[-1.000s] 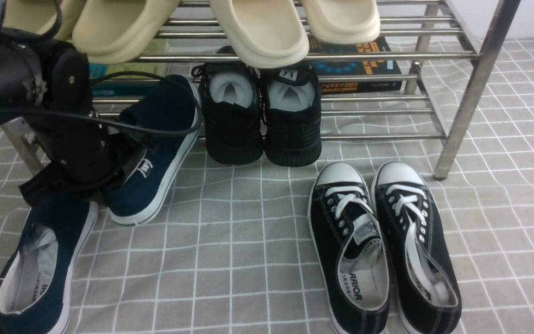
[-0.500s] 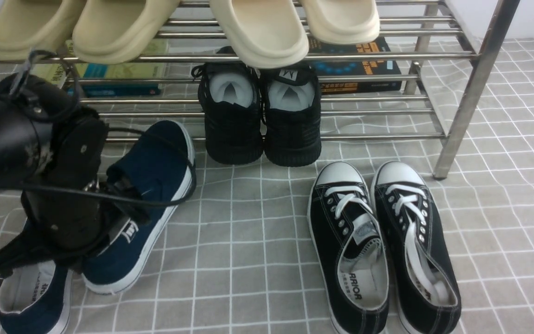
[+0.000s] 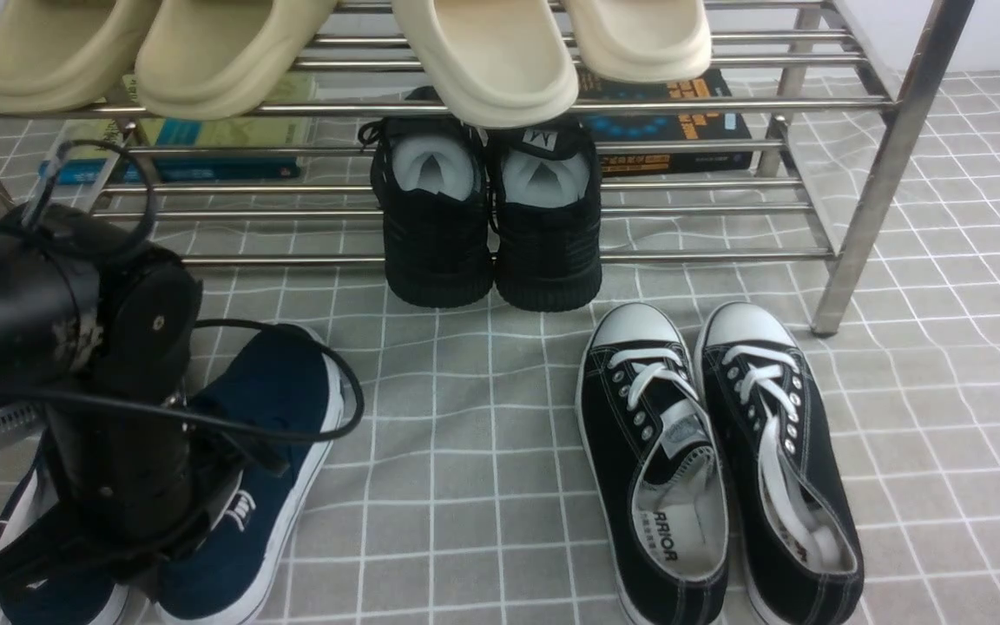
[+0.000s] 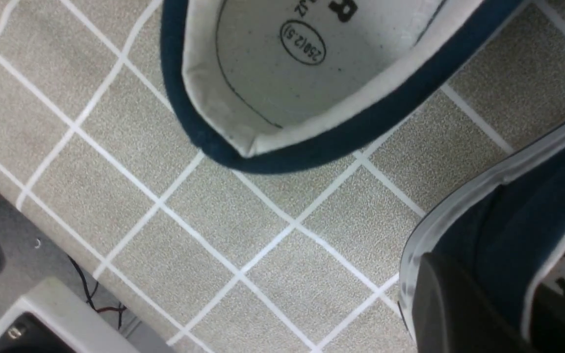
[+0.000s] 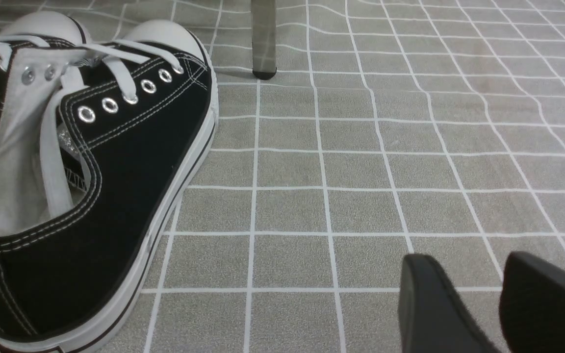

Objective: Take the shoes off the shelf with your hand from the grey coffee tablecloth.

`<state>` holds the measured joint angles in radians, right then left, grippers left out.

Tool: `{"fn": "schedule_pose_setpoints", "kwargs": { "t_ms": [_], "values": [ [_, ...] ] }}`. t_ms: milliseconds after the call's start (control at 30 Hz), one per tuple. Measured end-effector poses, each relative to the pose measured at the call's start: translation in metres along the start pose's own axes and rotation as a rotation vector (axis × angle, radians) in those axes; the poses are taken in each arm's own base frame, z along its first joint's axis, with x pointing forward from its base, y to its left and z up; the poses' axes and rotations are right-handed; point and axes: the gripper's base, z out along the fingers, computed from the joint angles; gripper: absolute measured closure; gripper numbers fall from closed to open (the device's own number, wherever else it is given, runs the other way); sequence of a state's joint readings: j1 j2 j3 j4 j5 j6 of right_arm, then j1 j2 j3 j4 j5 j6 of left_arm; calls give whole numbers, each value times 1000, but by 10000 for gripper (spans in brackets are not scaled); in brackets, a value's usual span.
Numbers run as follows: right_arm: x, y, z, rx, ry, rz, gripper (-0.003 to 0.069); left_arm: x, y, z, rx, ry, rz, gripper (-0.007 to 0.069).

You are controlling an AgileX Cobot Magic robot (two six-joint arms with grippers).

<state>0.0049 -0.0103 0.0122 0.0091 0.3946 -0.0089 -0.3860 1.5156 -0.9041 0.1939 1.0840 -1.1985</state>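
Left gripper (image 4: pixel 488 279) is pinching the heel wall of a navy shoe (image 3: pixel 266 434). In the left wrist view we see one dark finger (image 4: pixel 454 309) outside the heel and the other inside against the lining, with the canvas between them. In the front view this shoe sits in front of the shelf (image 3: pixel 891 130), clear of its rails, toe pointing toward the shelf. We cannot tell if its sole touches the grey checked cloth (image 3: pixel 465 477) or hangs just above it.

The second navy shoe (image 4: pixel 312 152) lies on the cloth just beside the held one, on its left. In the front view it is mostly hidden under the left arm (image 3: pixel 31 321). The wrist view shows its open heel and pale insole, with a gap of cloth between the two shoes.

Right gripper (image 5: pixel 469 257) has its fingers a little apart with nothing between them, low over bare cloth. It is near the black lace-up sneakers (image 3: pixel 708 460), which stand side by side on the cloth in front of the shelf's right leg.

A pair of black knit sneakers (image 3: pixel 491 234) sits at the front of the lower tier, heels over the cloth. Beige slippers (image 3: pixel 491 52) are on the top tier. Books (image 3: pixel 674 121) lie on the cloth behind the lower tier's rails.
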Motion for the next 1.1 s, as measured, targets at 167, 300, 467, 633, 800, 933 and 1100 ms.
{"fn": "schedule_pose_setpoints", "kwargs": {
  "t_ms": [167,300,467,633,800,933,1100],
  "values": [
    [0,0,0,0,0,0,420,0,0,0,-1,-3,50,505],
    [0,0,0,0,0,0,420,-1,1,-2,7,-17,161,372],
    [0,0,0,0,0,0,420,-1,9,-15,30,-52,298,320],
    [0,0,0,0,0,0,420,11,35,-51,84,-111,489,450],
    [0,0,0,0,0,0,420,47,53,-79,275,-231,755,609],
    [0,0,0,0,0,0,420,80,55,-88,603,-381,892,623],
    [0,0,0,0,0,0,420,97,49,-87,802,-478,952,623]
  ]
}}
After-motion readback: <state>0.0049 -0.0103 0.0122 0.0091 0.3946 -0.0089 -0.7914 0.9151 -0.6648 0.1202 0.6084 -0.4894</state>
